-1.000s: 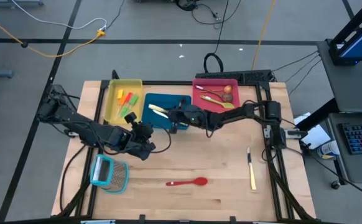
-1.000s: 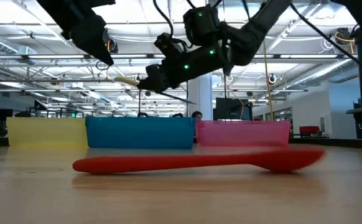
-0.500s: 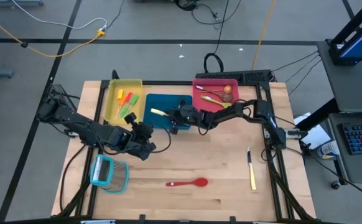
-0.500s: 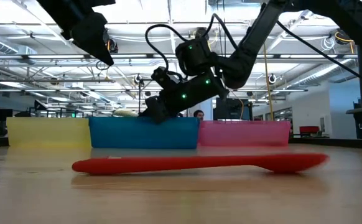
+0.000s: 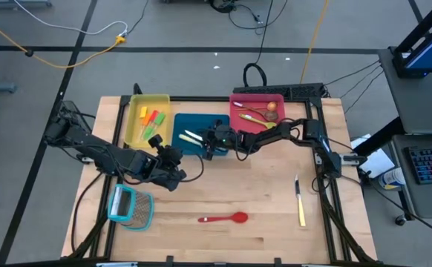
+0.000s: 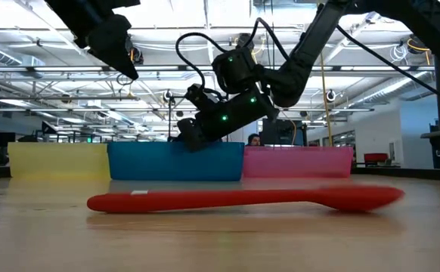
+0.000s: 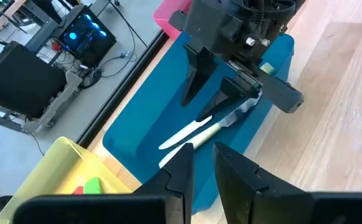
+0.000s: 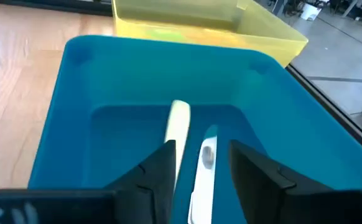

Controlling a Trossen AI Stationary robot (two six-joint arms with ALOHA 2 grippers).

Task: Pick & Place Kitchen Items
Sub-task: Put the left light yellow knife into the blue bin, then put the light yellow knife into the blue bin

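Two cream-handled knives (image 8: 178,127) (image 8: 203,168) lie side by side on the floor of the blue tray (image 5: 201,122). My right gripper (image 8: 201,149) hovers low over the tray's near right part, open, with its fingers on either side of the knives' near ends. My left gripper (image 5: 177,159) waits off the tray's near left corner, fingers slightly apart and holding nothing. A red spoon (image 5: 223,218) lies flat on the table toward the near edge. A yellow-handled knife (image 5: 299,202) lies at the right.
A yellow tray (image 5: 136,122) with small spatulas stands left of the blue tray. To the blue tray's right is a red tray (image 5: 237,100) with spoons. A light-blue-framed grater (image 5: 131,207) lies near the left front. Bare wood stretches around the red spoon.
My right gripper has come down from above the blue tray into it, carrying a cream-handled knife, and has let go. That knife now lies on the tray floor beside the other one.
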